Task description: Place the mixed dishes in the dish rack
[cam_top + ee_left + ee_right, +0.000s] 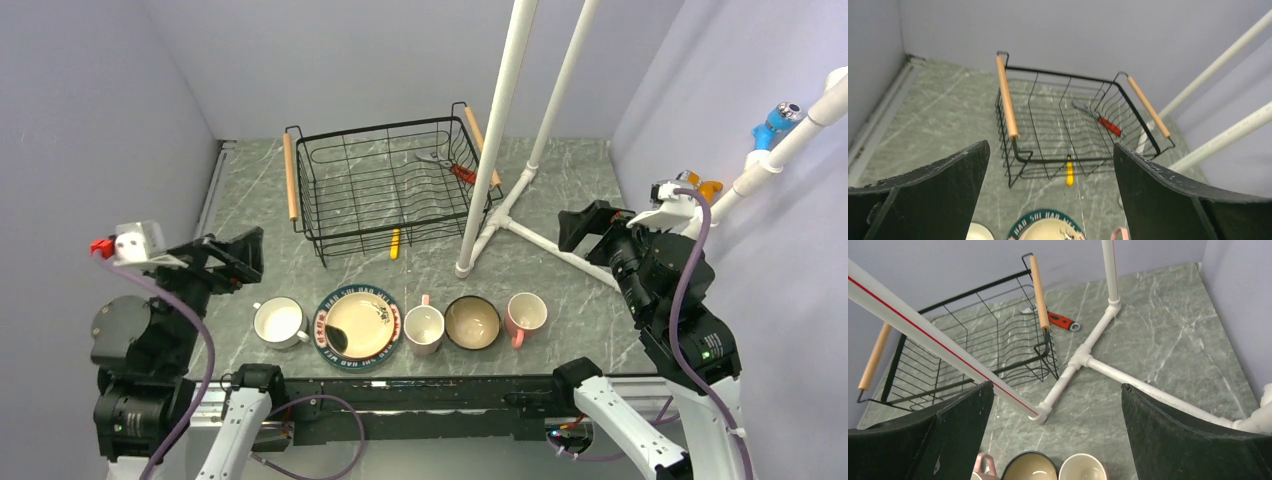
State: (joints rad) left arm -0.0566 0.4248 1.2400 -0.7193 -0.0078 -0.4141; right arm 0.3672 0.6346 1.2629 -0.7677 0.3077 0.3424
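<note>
While the dish rack (385,185) sits toward 12 o'clock on the marbled grey-green table (600,180) in the top view, its long axis runs from 9 to 3 o'clock, with the 3 o'clock end swung slightly farther away. It is an open-topped basket of thin black wire, and the pale round wooden bars on its two short sides each point roughly from 12 to 6. The dishes stand in a row along the 6 o'clock edge, well apart from the rack. From 9 toward 3 o'clock they are a white cup (279,322) with a handle near 4, a round plate (360,326) with a dark lettered rim, the left pink mug (424,328) with its handle at 12, a dark bowl (472,322) with a tan glossy inside, and the right pink mug (526,314) with its handle near 6. All of them sit mouth up. The left gripper (235,258) hovers at 9 o'clock over the table's edge, its arm folded back, and its flat black fingers (948,190) are spread wide with nothing between them. The right gripper (585,225) hangs at 3 o'clock, angled toward the rack, equally wide and empty. A yellow tool (395,243) lies pointing from 12 to 6 at the rack's near side. A red-handled tool (455,168) lies at the rack's 3 o'clock end, though I cannot tell whether it is inside or beneath it. A white pipe frame (500,130) stands just beside that end.
</note>
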